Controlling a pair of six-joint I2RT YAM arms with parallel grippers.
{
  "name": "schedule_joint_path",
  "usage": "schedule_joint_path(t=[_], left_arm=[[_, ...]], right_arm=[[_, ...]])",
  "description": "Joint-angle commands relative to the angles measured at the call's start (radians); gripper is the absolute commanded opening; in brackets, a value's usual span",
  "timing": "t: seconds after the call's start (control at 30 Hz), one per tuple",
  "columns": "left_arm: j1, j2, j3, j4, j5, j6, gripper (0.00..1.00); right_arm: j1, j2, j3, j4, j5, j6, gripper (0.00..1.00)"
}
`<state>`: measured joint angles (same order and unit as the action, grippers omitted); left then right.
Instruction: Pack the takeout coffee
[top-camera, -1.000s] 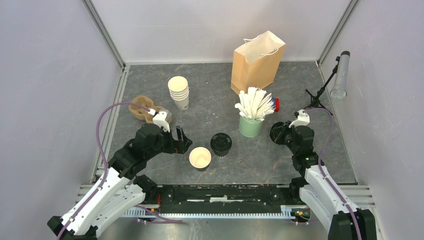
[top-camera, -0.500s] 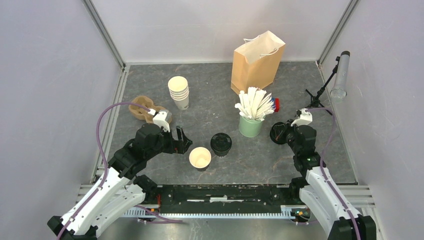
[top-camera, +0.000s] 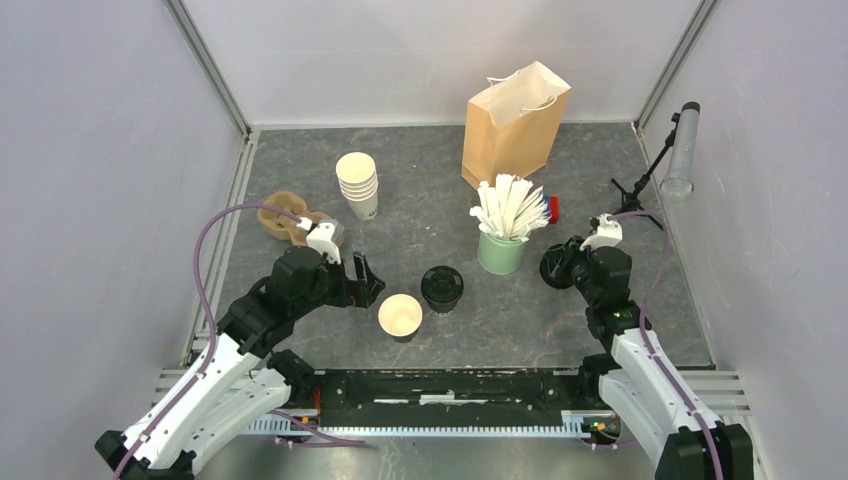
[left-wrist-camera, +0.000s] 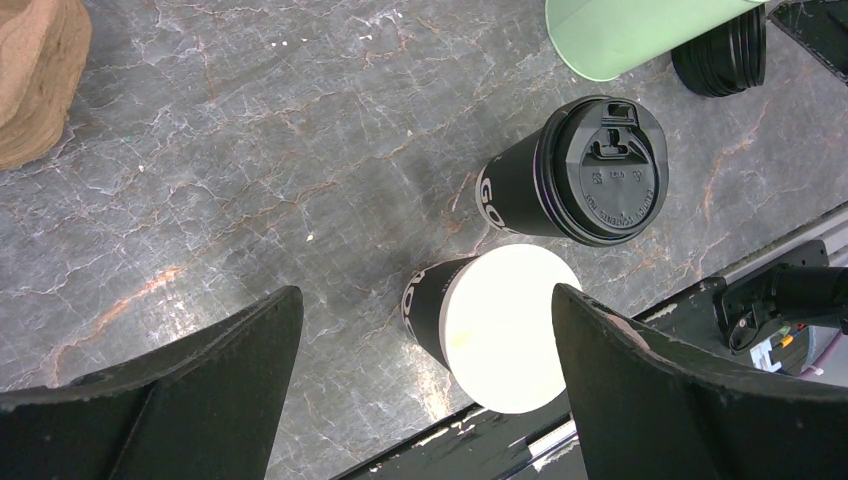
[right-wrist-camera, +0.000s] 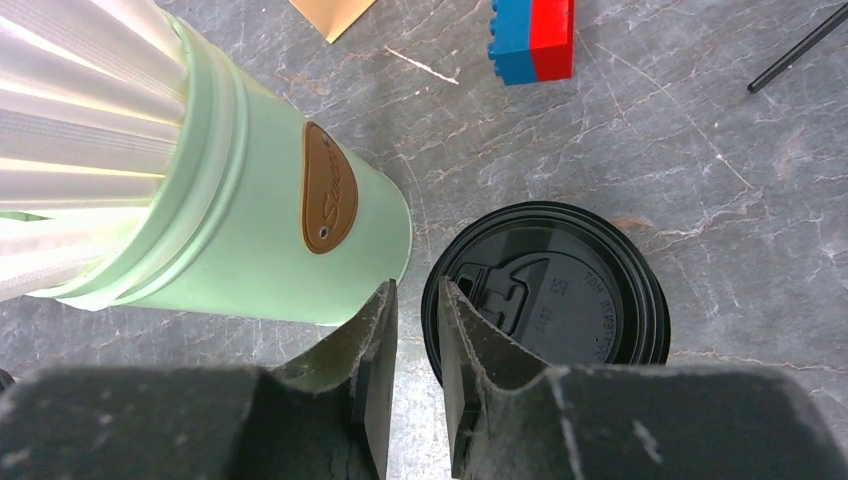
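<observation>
One takeout coffee cup is black-sided with a black lid and stands upright mid-table. A second black-sided cup stands just in front of it, lidless, showing its cream inside. The brown paper bag stands open at the back. My left gripper hangs wide open just left of the lidless cup, holding nothing. My right gripper hovers over the left rim of a stack of black lids, its jaws a narrow gap apart.
A green cup of white sticks stands close left of the lids. A stack of cream cups and a cardboard carrier sit at the back left. A red and blue block lies behind the lids.
My right gripper's jaws have parted slightly, and the right wrist has shifted a little towards the back. The left arm and both cups have not moved.
</observation>
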<state>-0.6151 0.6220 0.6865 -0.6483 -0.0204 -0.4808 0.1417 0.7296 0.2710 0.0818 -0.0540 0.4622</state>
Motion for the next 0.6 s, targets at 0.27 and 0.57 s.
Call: schedule_joint_path(t=[0.27,0.57], left_arm=[[-0.005,0.007,0.001,0.026,0.010,0.035,1.00],[-0.005,0.008,0.002,0.026,0.008,0.034,1.00]], right_arm=[[-0.002,0.058,0.028,0.035,-0.039,-0.018,0.26],[-0.003,0.077,0.019,0.053,-0.033,-0.015,0.23]])
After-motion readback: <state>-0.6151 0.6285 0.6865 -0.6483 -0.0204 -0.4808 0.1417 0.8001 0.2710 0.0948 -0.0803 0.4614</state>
